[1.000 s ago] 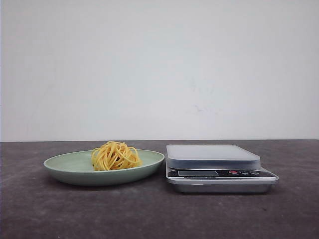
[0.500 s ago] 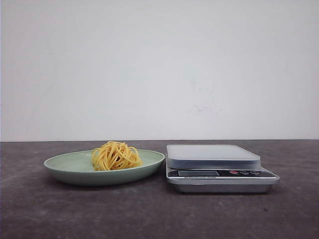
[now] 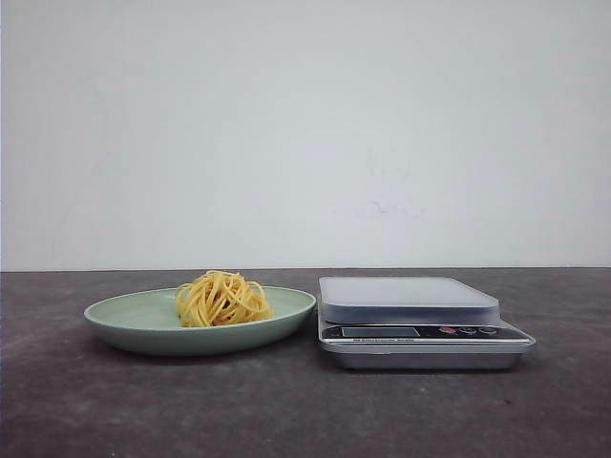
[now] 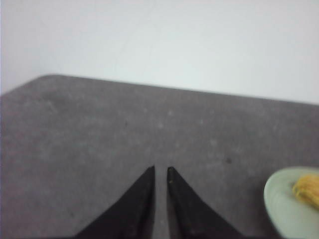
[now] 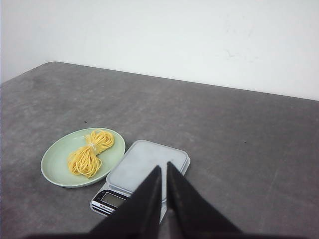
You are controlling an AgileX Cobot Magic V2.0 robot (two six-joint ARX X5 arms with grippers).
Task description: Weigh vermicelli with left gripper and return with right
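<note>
The left gripper (image 4: 160,171) hung over bare tabletop, its two black wedge fingers (image 4: 137,204) drawn nearly together with only a thin slit between the tips and nothing held in it. The vermicelli (image 3: 221,299) was not near those fingers: in the left wrist view only a yellow edge of it showed at the frame's border, on a sliver of the pale green plate (image 3: 134,320), well apart from the fingertips. Seen from the front, the noodle nest sat on the plate a little toward the side nearer the scale (a loose, rounded clump, much smaller than the dish). Just beside the plate, to its right, stood a silver kitchen scale (image 3: 420,324) with a flat grey weighing platform and a dark display strip with small buttons along its front edge; the platform was bare. The right gripper (image 5: 163,168) hovered above and in front of the scale, its fingers likewise close together with a narrow gap and empty, and from its camera the plate, noodles and scale all lay below and beyond the tips. The table (image 3: 286,410) was a dark grey, faintly speckled surface, and behind it rose a plain white wall (image 3: 305,134).
</note>
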